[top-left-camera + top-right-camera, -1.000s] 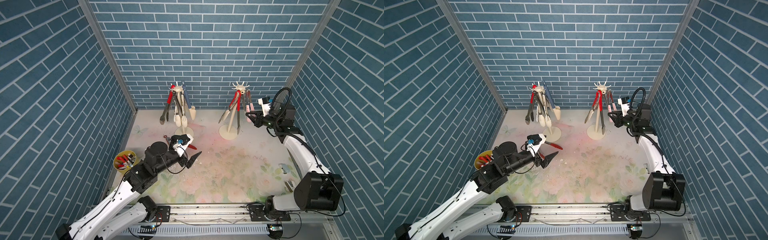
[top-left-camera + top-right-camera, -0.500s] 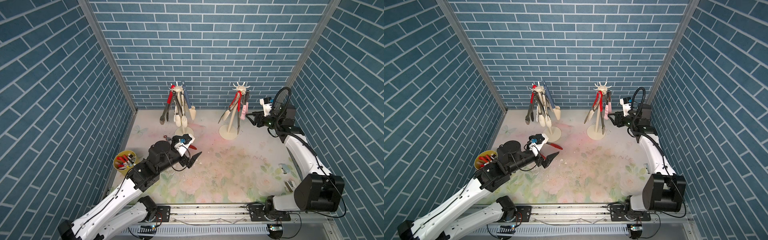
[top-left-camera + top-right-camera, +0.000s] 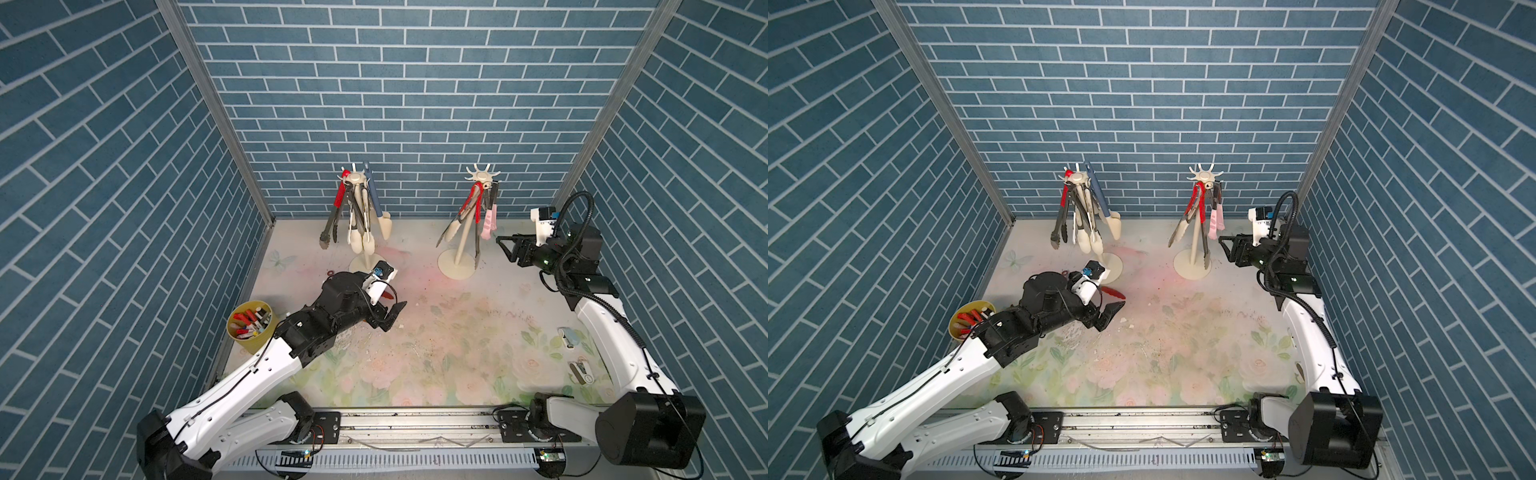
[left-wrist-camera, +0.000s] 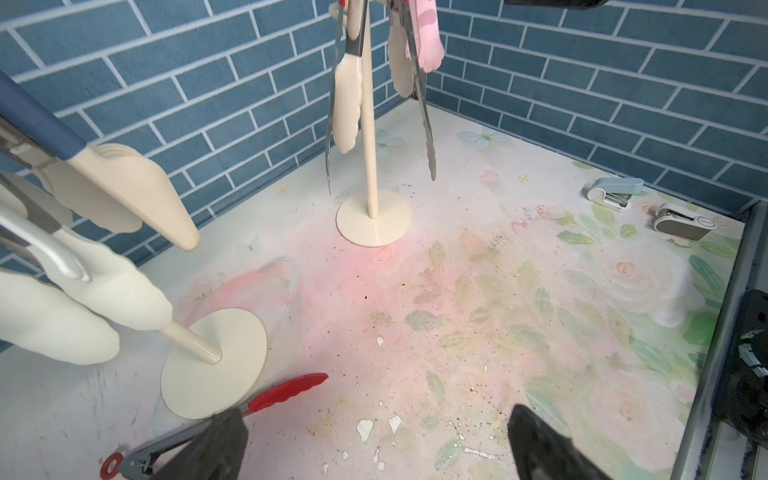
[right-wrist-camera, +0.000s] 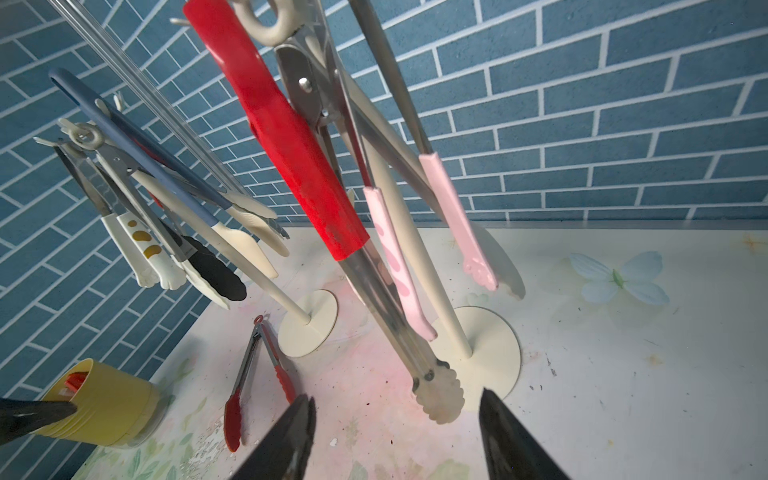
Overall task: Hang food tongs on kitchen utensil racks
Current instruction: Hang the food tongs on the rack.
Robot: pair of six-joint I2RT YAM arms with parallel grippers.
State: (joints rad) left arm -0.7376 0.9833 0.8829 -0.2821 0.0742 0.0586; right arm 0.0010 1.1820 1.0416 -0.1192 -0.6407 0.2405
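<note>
Left gripper [image 4: 374, 413] wide open, empty. Red tongs [image 4: 291, 386] lie flat under one finger, beside rack base [image 4: 216, 365]; closing off-centre could shove them away. Right gripper [image 5: 397, 397] parted, empty, just short of hung pink tongs [image 5: 455, 216].

Red-tipped tongs [image 4: 286, 388]: shiny metal arms, matt rubbery red tips. Rack [image 4: 370, 166]: smooth cream coating, low sheen. Surface [image 4: 457, 332]: matt floral print, scuffed, chipped, gritty.

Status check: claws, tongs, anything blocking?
Left claw open, well above red-tipped tongs lying flat. Right claw open, empty, beside right rack; pink tongs hung. Left rack base close against the red-tipped tongs.
</note>
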